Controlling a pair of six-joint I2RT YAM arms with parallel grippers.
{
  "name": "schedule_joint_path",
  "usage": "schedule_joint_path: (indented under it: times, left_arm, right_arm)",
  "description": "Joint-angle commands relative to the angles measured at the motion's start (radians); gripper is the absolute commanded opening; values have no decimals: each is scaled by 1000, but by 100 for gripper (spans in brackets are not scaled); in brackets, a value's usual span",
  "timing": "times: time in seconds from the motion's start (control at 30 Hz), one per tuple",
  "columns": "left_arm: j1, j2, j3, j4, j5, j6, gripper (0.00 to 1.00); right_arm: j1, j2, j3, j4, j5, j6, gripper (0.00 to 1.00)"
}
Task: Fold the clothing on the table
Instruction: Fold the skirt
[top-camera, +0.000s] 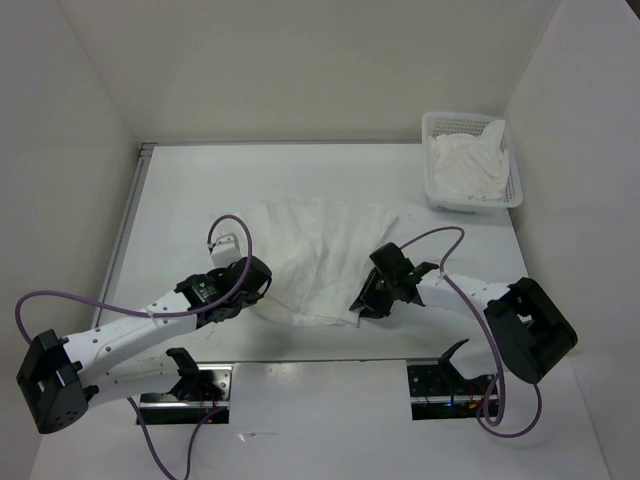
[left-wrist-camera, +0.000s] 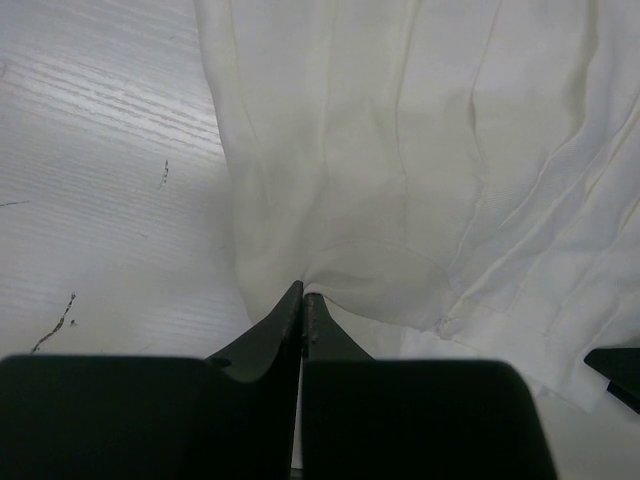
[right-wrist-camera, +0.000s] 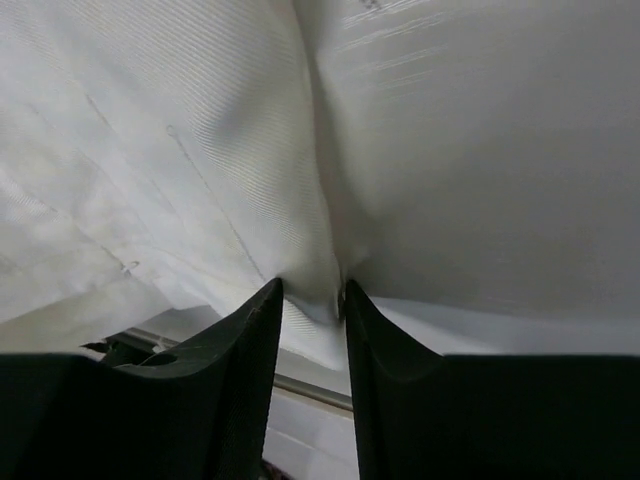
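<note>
The clothing (top-camera: 320, 258) is pinched at its near left edge by the left gripper (left-wrist-camera: 303, 297), whose jaws are closed tight on the fabric. The right gripper (right-wrist-camera: 313, 298) is at the near right corner, jaws narrow with a ridge of cloth between them; whether they clamp it cannot be told. The garment lies spread across the middle of the table (top-camera: 200, 190), well apart from a white mesh basket (top-camera: 436, 195) at the far right

Your left arm (top-camera: 110, 340) and right arm (top-camera: 470, 292) in white casings, black joint housings and wrists, black tapered fingers (left-wrist-camera: 270, 338), purple cables (top-camera: 62, 294) looping off each, black base plates (top-camera: 215, 385) with small lights at the near edge.
</note>
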Motion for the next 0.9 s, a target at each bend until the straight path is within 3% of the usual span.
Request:
schedule_joint_path:
  times: [0.0, 0.2, 0.4, 0.57, 0.6, 0.7, 0.73, 0.83, 0.87]
  left_arm:
    - [-3, -7, -8, -8, -24, -15, 0]
    - [-3, -7, -8, -8, -24, -15, 0]
    - [-3, -35, -28, 67, 22, 59, 0]
    - [-3, -45, -91, 170, 143, 129, 2]
    - [-3, -54, -103, 199, 207, 155, 19]
    - [-26, -145, -163, 381, 372, 253, 34]
    - [-26, -221, -204, 414, 420, 290, 45]
    - [-26, -368, -252, 426, 523, 303, 51]
    - [-26, -483, -267, 417, 536, 292, 54]
  right_arm:
    - [33, 43, -29, 91, 14, 38, 36]
    - [33, 66, 29, 102, 98, 29, 0]
    - [-22, -111, 229, -195, 271, -81, 0]
    - [-284, -207, 348, -312, 215, -276, 0]
    - [-305, -207, 349, -312, 206, -320, 0]
    - [-327, -144, 372, -303, 173, -342, 0]
    - [-327, -132, 381, -285, 161, -353, 0]
    - [-327, -100, 393, -276, 152, -353, 0]
    - [-327, -100, 402, -276, 152, -363, 0]
